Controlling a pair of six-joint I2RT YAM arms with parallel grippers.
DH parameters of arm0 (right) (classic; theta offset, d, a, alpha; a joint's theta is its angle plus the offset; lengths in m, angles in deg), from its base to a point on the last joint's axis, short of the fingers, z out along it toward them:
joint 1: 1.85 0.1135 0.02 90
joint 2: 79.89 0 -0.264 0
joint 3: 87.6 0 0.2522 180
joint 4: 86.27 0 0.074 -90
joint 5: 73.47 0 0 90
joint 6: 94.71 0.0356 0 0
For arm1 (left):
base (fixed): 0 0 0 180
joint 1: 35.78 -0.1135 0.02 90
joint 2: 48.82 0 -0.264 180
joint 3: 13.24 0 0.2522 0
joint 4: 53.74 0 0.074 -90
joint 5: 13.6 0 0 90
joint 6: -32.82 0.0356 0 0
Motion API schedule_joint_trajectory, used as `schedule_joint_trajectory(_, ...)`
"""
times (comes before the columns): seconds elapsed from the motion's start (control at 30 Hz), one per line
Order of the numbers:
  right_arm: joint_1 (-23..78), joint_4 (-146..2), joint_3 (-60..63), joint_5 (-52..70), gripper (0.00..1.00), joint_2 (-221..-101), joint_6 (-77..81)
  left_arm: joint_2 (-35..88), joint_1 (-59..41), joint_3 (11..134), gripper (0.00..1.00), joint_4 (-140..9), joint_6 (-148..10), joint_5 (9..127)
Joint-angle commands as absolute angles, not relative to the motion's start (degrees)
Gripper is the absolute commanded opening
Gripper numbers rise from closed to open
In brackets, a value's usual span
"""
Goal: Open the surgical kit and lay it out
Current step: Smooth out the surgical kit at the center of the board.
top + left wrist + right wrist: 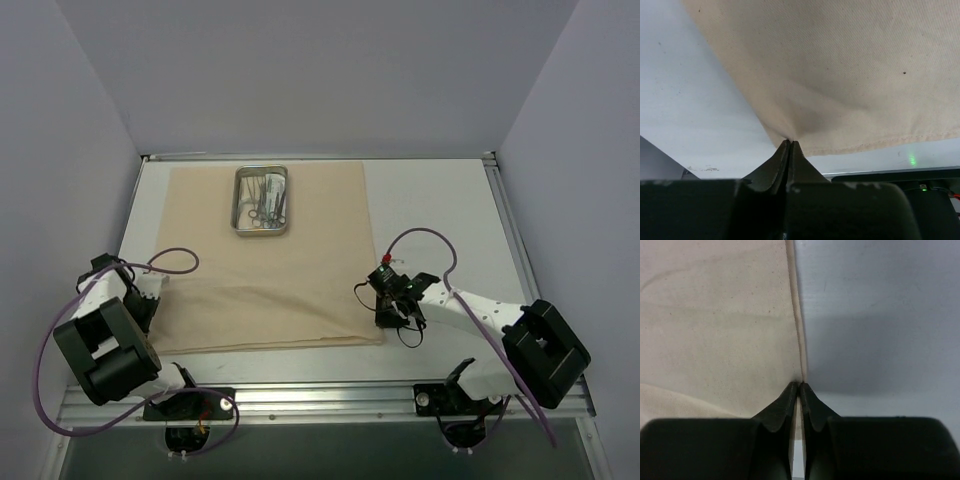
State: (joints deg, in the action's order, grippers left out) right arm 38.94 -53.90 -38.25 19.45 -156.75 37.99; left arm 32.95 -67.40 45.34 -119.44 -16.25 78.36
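Note:
The surgical kit's beige cloth wrap (270, 270) lies spread out on the table. Its small steel tray (243, 226) stands on the far part of the cloth, with thin metal instruments (268, 203) and packets inside. My left gripper (150, 292) is at the cloth's near left edge. In the left wrist view it (790, 142) is shut on a pinched fold of the cloth (840, 75). My right gripper (377, 287) is at the cloth's right edge. In the right wrist view it (800, 384) is shut on that hem of the cloth (715, 315).
The white table (440, 200) is walled in by grey panels at the back and both sides. A metal rail (330, 395) runs along the near edge by the arm bases. Purple cables (175, 262) loop beside each arm.

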Motion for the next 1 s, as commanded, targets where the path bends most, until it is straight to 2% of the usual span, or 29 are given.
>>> schedule_joint_trajectory(0.0,38.49,-53.18,-38.68,22.77,0.0,-154.96,40.21,28.36,-68.12,45.43,0.02,-118.48,-13.15,79.91)
schedule_joint_trajectory(0.4,38.4,-44.3,-36.66,21.28,0.0,-148.71,39.86,28.08,-71.91,49.57,0.02,-122.69,-8.32,78.69)
schedule_joint_trajectory(0.7,38.49,-48.86,-38.94,18.38,0.0,-153.97,38.98,30.27,-71.91,46.85,0.02,-122.26,-5.15,80.44)
schedule_joint_trajectory(0.9,38.49,-49.13,-40.26,19.52,0.0,-153.28,39.5,33.0,-71.91,46.23,0.02,-120.94,-4.53,81.58)
schedule_joint_trajectory(0.97,38.49,-48.78,-40.27,20.22,0.06,-152.49,39.68,33.79,-71.91,45.88,0.02,-120.5,-4.53,82.46)
